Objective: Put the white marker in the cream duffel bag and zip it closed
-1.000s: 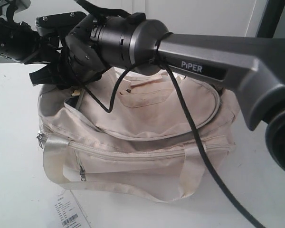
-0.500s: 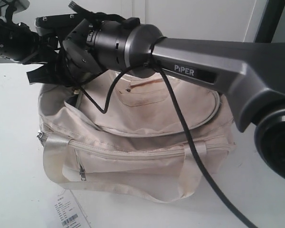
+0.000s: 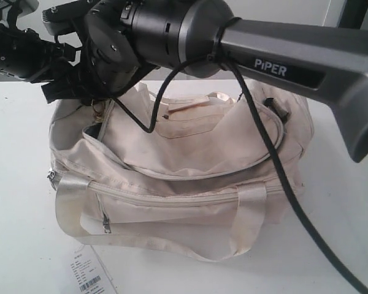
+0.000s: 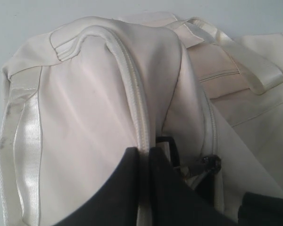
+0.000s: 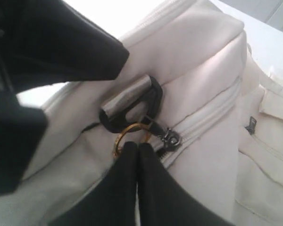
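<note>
While both tight on one cream duffel bag (image 3: 190, 177), left hand (image 4: 144, 153) on seam (image 4: 132, 89), right hand (image 5: 137, 147) on ring (image 5: 119, 136).

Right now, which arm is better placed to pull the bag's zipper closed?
Right: the right gripper is shut on the gold ring of the zipper; the left gripper only pinches the cream duffel bag seam.

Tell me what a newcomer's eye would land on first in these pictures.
A large soft cream fabric duffel bag fills the middle of the white table, with a thick dark grey robot arm lettered PIPER crossing above it. At one end of the bag the right gripper has its jaws shut on a small gold ring at the zip pull, while the left gripper pinches the bag's zip edge.
</note>
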`<state>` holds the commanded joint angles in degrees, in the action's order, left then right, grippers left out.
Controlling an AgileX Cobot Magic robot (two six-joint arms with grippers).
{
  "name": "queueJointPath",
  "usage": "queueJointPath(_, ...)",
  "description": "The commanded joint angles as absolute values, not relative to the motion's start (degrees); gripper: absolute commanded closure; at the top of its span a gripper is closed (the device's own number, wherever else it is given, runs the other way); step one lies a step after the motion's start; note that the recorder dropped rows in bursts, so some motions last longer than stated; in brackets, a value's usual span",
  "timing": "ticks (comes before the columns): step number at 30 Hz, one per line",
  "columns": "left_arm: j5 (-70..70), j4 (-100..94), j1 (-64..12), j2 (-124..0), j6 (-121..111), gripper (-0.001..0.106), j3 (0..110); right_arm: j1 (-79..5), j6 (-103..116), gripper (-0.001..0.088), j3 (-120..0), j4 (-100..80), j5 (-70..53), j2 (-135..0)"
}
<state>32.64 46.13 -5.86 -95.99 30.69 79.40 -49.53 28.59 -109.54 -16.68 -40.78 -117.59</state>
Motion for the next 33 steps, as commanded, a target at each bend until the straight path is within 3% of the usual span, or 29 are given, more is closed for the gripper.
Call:
queueJointPath(3, 32.6, 46.1, -5.9, -96.0, 30.4, 0.105, 79.4, -49.8, 28.7, 0.0418, -109.5, -14.8, -41.7, -117.4)
queueJointPath(5, 32.6, 46.1, -5.9, -96.0, 29.6, 0.105, 79.4, -50.7, 28.3, 0.0362, -107.7, -15.9, -37.3, -117.4)
queueJointPath(16, 33.3, 46.1, -5.9, -96.0, 29.3, 0.105, 79.4, -52.2, 52.1, 0.0407, -97.7, -38.0, -22.2, -116.7)
queueJointPath(21, 33.2, 46.1, -5.9, -96.0, 29.1, 0.105, 79.4, -51.3, 52.9, 0.0447, -97.2, -42.8, -22.7, -117.5)
queueJointPath(33, 33.1, 46.1, -5.9, -96.1, 29.1, 0.105, 79.4, -50.3, 55.6, 0.0447, -97.2, -42.0, -23.7, -109.5)
